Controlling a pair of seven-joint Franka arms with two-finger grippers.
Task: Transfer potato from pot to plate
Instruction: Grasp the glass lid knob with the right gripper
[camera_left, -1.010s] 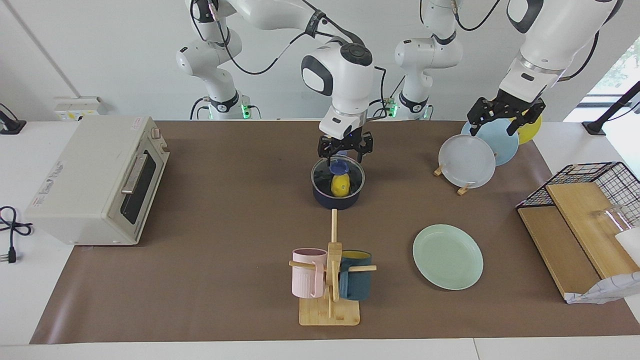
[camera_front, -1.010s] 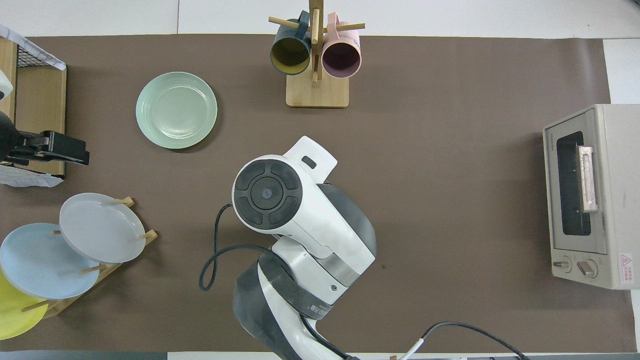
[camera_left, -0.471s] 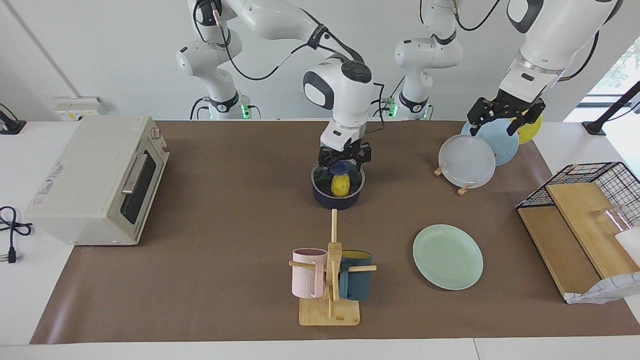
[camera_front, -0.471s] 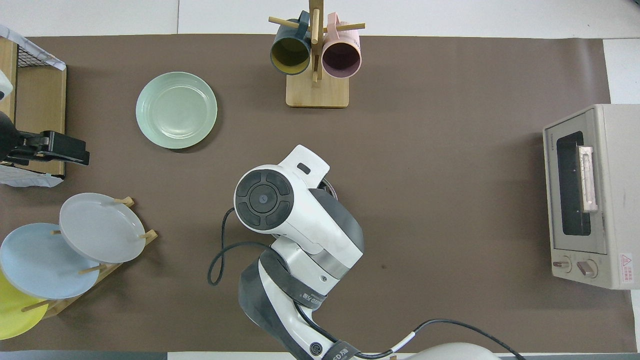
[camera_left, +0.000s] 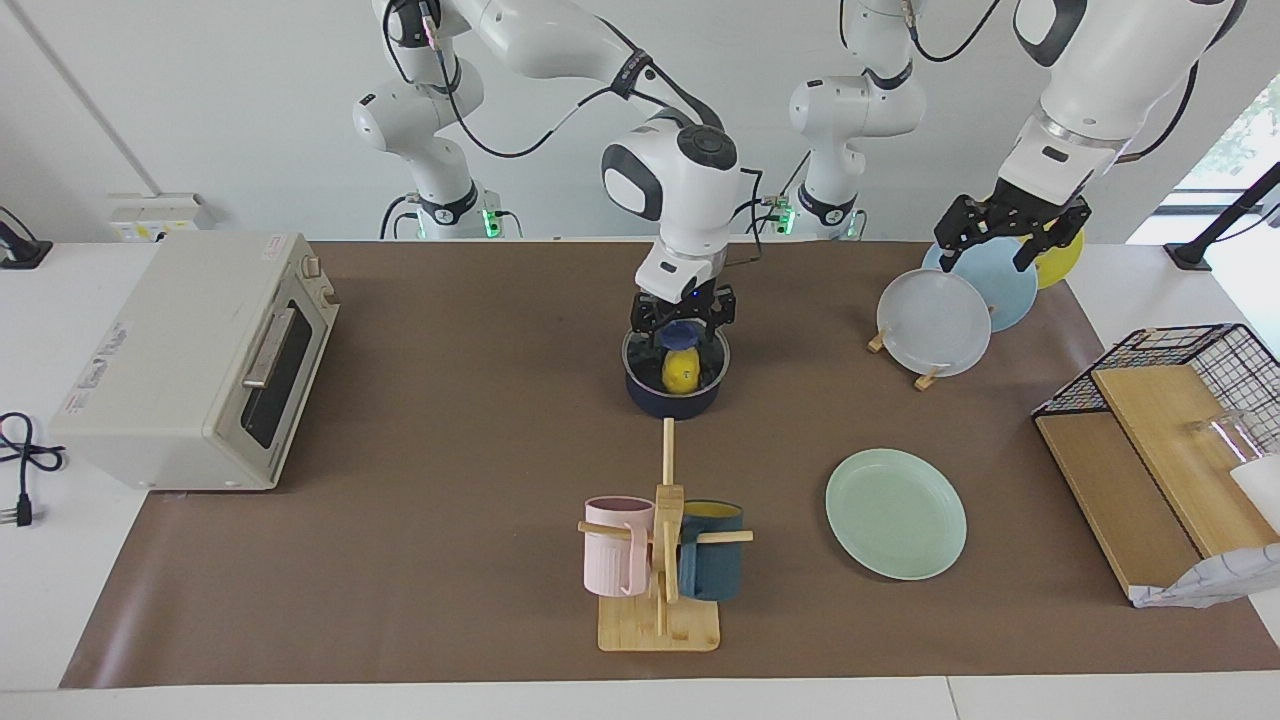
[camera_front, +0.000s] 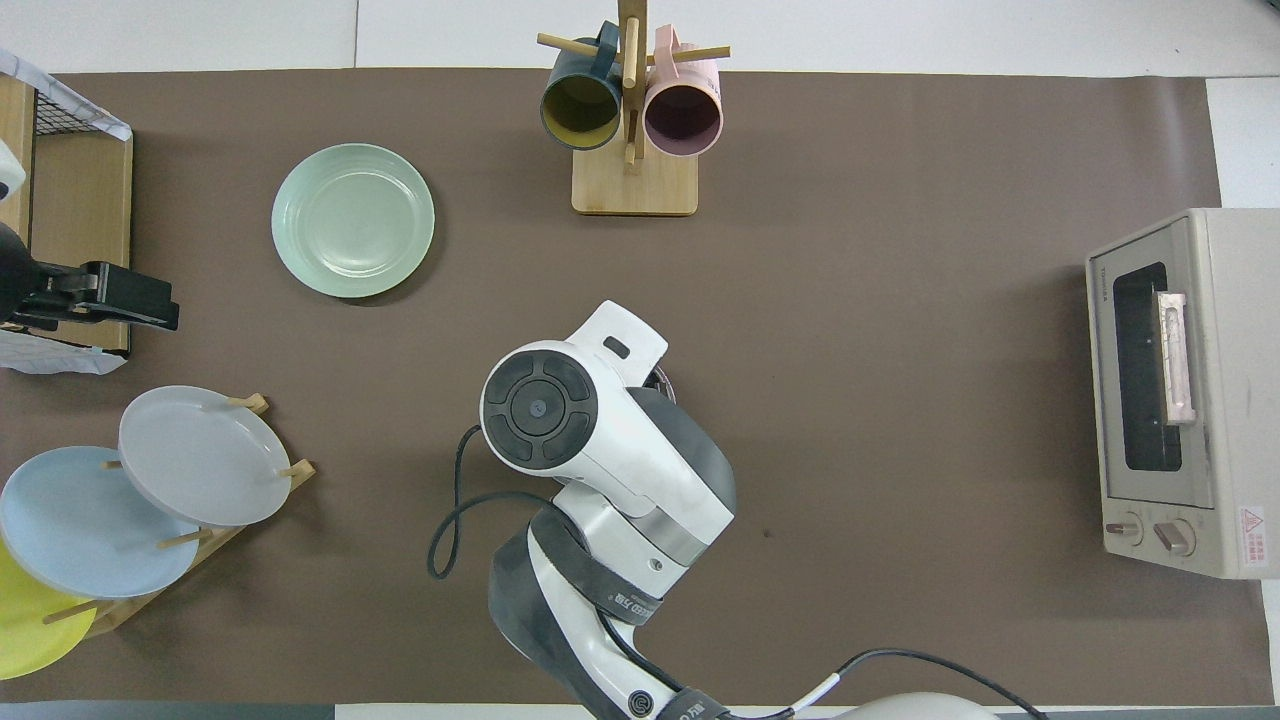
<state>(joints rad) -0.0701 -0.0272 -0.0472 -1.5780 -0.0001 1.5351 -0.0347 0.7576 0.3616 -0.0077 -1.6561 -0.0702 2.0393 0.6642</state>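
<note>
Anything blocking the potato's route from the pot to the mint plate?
Nothing visible. Potato sits in the pot, right end effector open just above it. Bare mat lies between pot and plate; the mug rack stands aside.

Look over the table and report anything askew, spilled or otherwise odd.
Nothing is spilled or damaged. The one oddity: a yellow toy potato stands on end in the dark blue pot, directly under the right hand. The mint-green plate lies flat and bare, and the mugs hang normally.
</note>
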